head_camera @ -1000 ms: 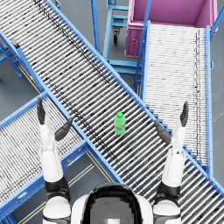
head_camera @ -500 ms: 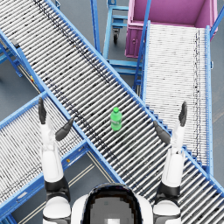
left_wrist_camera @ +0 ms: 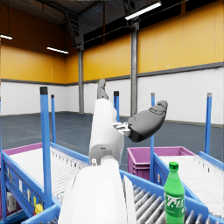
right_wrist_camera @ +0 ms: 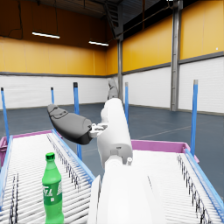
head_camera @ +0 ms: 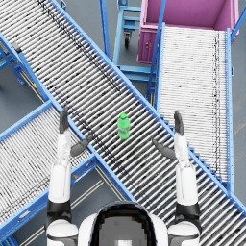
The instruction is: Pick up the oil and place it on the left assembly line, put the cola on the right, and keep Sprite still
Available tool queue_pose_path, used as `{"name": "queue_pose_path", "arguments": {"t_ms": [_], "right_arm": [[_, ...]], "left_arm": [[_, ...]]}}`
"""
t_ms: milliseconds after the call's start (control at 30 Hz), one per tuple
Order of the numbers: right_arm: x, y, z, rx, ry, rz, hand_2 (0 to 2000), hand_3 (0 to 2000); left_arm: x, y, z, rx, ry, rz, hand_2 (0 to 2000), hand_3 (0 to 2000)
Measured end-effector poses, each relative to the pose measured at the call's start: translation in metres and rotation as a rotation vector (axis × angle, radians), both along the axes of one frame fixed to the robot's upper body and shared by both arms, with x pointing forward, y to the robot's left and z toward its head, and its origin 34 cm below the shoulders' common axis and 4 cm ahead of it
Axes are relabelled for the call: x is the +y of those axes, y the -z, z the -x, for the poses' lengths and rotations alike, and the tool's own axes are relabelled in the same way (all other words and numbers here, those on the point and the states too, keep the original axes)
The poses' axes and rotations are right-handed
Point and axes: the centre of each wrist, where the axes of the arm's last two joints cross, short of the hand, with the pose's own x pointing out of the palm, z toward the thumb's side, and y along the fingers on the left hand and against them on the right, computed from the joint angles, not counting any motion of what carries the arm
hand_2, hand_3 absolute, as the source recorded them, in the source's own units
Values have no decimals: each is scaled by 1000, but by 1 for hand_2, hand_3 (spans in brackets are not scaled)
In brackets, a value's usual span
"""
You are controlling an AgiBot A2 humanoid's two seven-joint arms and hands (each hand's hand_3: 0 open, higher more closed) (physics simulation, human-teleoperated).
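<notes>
Lower frame: left hand (head_camera: 64, 124) & right hand (head_camera: 178, 125) both raised, fingers spread, holding nothing. Centre, btwn them: Sprite bottle (head_camera: 123, 127) upright on diagonal roller conveyor (head_camera: 96, 91). Prob. light, smooth plastic, tippy on rollers. Body below the neck = best grip spot, but task says leave it.

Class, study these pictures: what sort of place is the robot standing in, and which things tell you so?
Most likely a warehouse or factory sorting hall: long blue-framed roller conveyors, a purple bin at one line's end, and tall yellow walls under strip lights.
</notes>
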Motion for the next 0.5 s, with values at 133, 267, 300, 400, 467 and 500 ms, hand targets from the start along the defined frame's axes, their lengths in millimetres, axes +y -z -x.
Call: {"name": "queue_pose_path", "arguments": {"t_ms": [133,267,300,400,467,500], "right_arm": [[9,10,0,68,-97,-8,0,0],[18,21,1,148,-199,-19,0,0],[18,22,1,155,-207,-20,0,0],[20,24,2,165,-219,-21,0,0],[20,24,2,168,-223,-22,0,0],[20,24,2,169,-224,-22,0,0]], "left_arm": [[-7,16,2,97,66,31,0,0],[-13,35,5,210,133,65,0,0],[-14,36,5,219,138,68,0,0],[-15,39,6,234,146,73,0,0],[-15,39,6,238,148,74,0,0],[-15,40,6,239,149,74,0,0]]}}
